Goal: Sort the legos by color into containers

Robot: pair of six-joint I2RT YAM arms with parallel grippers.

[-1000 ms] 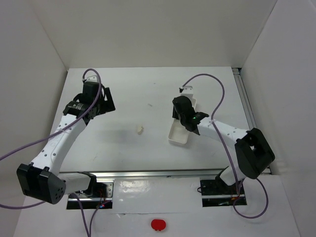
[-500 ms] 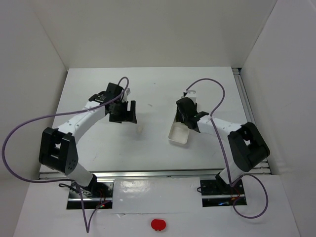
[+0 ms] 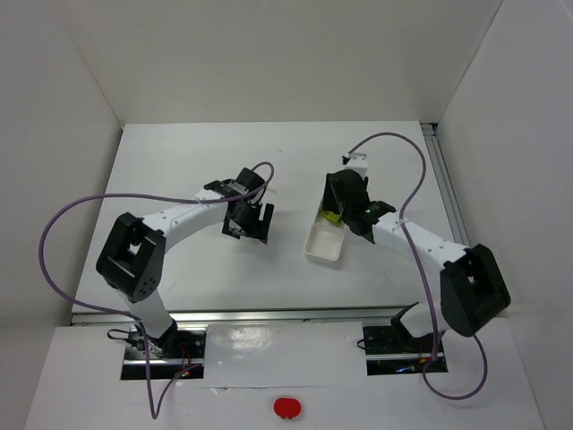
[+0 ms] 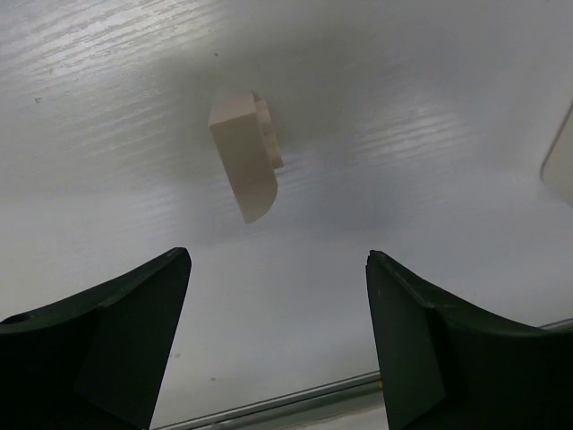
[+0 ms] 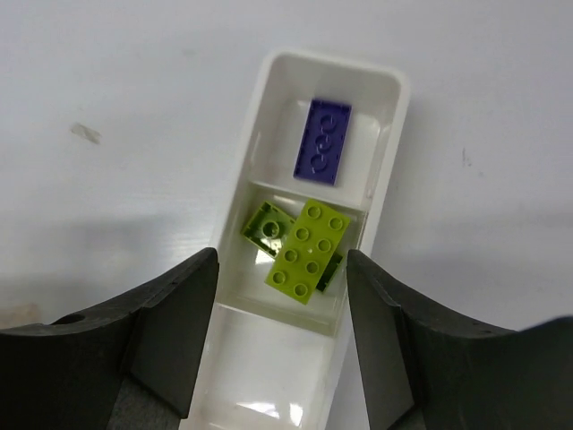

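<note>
A whitish-cream lego (image 4: 244, 154) lies on the table just beyond my left gripper (image 4: 277, 262), which is open and empty above it. In the top view the left gripper (image 3: 253, 233) hides this brick. The white three-section tray (image 5: 333, 63) lies under my right gripper (image 5: 281, 265), which is open and empty. The dark purple-blue lego (image 5: 323, 141) lies in the far section. Lime-green legos (image 5: 306, 249) are piled in the middle section. The near section (image 5: 269, 376) holds nothing. In the top view the right gripper (image 3: 337, 211) hovers over the tray (image 3: 320, 247).
A corner of the tray (image 4: 562, 161) shows at the right edge of the left wrist view. A metal rail (image 3: 286, 315) runs along the table's near edge. White walls enclose the table on three sides. A small scuff mark (image 5: 86, 133) is left of the tray.
My left arm swung from the far left of the table rightward to above the cream lego. My right gripper shifted slightly along the tray, and green legos now show in it.
</note>
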